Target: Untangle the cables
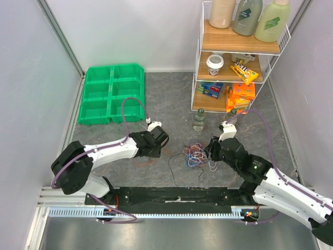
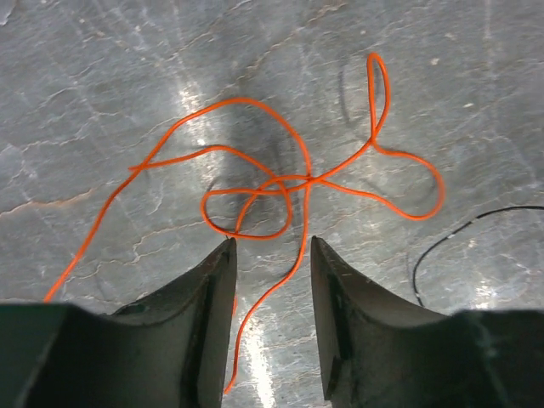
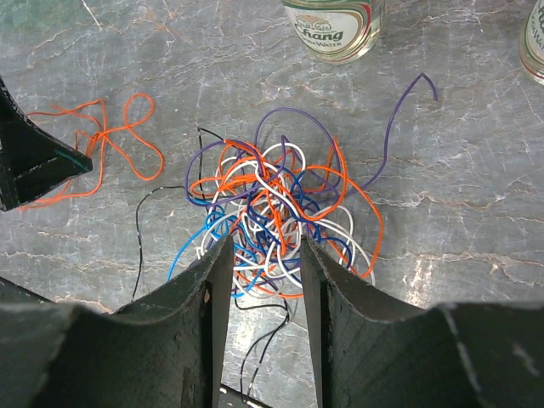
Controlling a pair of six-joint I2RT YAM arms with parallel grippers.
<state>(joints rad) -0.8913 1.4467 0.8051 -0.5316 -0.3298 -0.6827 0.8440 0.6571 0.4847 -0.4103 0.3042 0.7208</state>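
The cables are a loose tangle (image 1: 195,153) of orange, blue, white and purple wires in the middle of the table. In the right wrist view the tangle (image 3: 272,200) lies just ahead of my right gripper (image 3: 263,242). That gripper is open, with the near strands lying between its fingertips. A single orange cable (image 2: 310,180) lies apart in loose loops on the table under my left gripper (image 2: 272,246). The left gripper is open, and the orange tail runs loose between its fingers. A thin black cable (image 1: 174,169) trails from the tangle toward the near edge.
A green compartment tray (image 1: 112,94) sits at the back left. A wire shelf rack (image 1: 239,52) with bottles and snacks stands at the back right. A glass bottle (image 1: 199,120) stands just behind the tangle. White walls close in both sides.
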